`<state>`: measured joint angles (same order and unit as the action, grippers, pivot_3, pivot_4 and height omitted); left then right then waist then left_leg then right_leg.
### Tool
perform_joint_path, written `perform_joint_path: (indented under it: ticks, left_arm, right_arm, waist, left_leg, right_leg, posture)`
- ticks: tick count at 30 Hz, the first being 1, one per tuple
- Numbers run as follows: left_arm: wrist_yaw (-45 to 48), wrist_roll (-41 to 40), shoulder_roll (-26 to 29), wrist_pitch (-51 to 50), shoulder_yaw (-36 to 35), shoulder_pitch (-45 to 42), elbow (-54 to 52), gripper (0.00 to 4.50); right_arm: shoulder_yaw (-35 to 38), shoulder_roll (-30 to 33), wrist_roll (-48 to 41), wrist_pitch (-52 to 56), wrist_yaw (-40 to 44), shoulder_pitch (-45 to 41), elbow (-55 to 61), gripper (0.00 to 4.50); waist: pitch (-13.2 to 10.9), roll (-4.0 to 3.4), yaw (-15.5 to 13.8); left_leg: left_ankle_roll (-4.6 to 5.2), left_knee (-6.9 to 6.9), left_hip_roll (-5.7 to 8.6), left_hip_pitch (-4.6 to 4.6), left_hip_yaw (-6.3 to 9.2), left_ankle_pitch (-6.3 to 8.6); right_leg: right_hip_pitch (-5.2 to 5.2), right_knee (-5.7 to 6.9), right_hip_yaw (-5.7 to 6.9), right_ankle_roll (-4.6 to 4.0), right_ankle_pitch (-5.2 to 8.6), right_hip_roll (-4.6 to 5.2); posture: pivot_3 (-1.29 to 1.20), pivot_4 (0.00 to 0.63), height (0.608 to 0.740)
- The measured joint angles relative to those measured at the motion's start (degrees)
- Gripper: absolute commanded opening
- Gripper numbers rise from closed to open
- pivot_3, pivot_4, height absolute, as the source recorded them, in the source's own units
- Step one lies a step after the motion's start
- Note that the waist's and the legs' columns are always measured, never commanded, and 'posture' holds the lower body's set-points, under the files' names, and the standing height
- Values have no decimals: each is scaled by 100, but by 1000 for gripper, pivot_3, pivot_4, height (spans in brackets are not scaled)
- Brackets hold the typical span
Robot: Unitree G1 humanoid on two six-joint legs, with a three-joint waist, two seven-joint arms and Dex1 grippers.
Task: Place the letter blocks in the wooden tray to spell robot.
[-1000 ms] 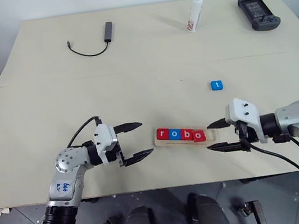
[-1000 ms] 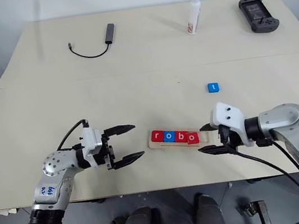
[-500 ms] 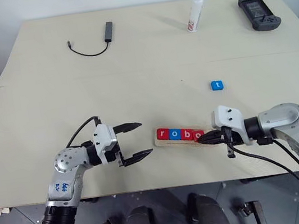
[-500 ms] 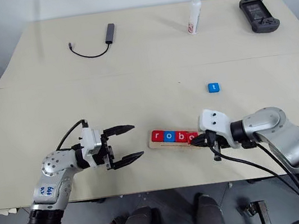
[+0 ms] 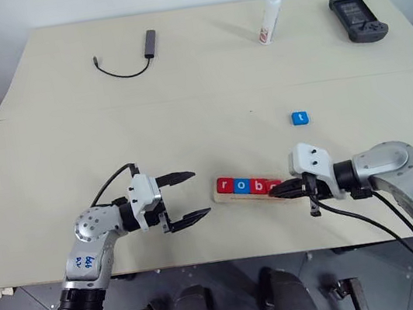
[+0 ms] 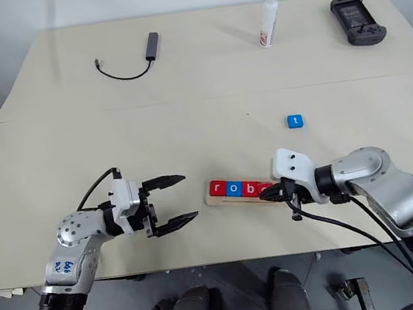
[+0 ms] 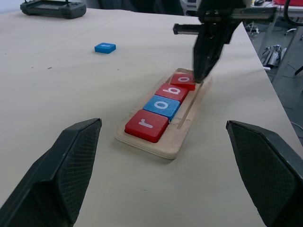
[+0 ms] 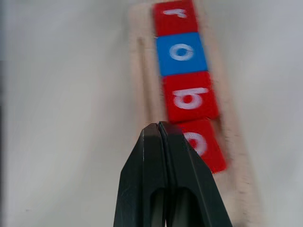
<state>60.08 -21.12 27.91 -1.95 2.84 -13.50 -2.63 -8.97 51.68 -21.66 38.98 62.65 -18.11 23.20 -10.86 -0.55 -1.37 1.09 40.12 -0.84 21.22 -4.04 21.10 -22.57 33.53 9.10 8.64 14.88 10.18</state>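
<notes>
The wooden tray (image 5: 253,192) lies near the front edge of the table (image 5: 185,119), holding four letter blocks in a row: red r (image 5: 225,186), blue o (image 5: 241,186), red b (image 5: 259,186) and red o (image 5: 274,187). The blue t block (image 5: 300,118) sits apart, farther back to the right. The right claw (image 5: 276,189), fingers pressed together and holding nothing, has its tip at the tray's right end by the last red block. The left claw (image 5: 190,197) hovers spread wide, just left of the tray.
</notes>
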Motion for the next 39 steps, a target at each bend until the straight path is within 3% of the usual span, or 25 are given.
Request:
perform_joint_path:
  ticks: [14, 34, 39]
  left_arm:
    - [-2, 0, -11, 0, 0, -30, 2, 4500]
    - [26, 0, -75, 10, 14, -194, 124, 4500]
    - [62, 0, -50, 7, 17, -181, 118, 4500]
  right_arm:
    - [-203, -96, 266, 71, -287, -54, -129, 25]
    - [80, -74, 102, 136, -488, 155, -85, 25]
    - [903, -82, -448, 134, -444, 726, 362, 25]
  waist:
    - [0, 0, 5]
    - [0, 0, 4]
    - [0, 1, -29]
  left_leg:
    - [0, 0, 0, -1, -1, 0]
    - [0, 0, 0, -1, -2, 0]
    - [1, 0, 3, 3, 3, 0]
  right_leg:
    - [0, 1, -1, 0, 0, 0]
    - [0, 1, 0, 0, 0, 0]
    - [1, -1, 2, 0, 0, 0]
  posture:
    - [0, 150, 740]
    - [0, 150, 740]
    - [0, 150, 740]
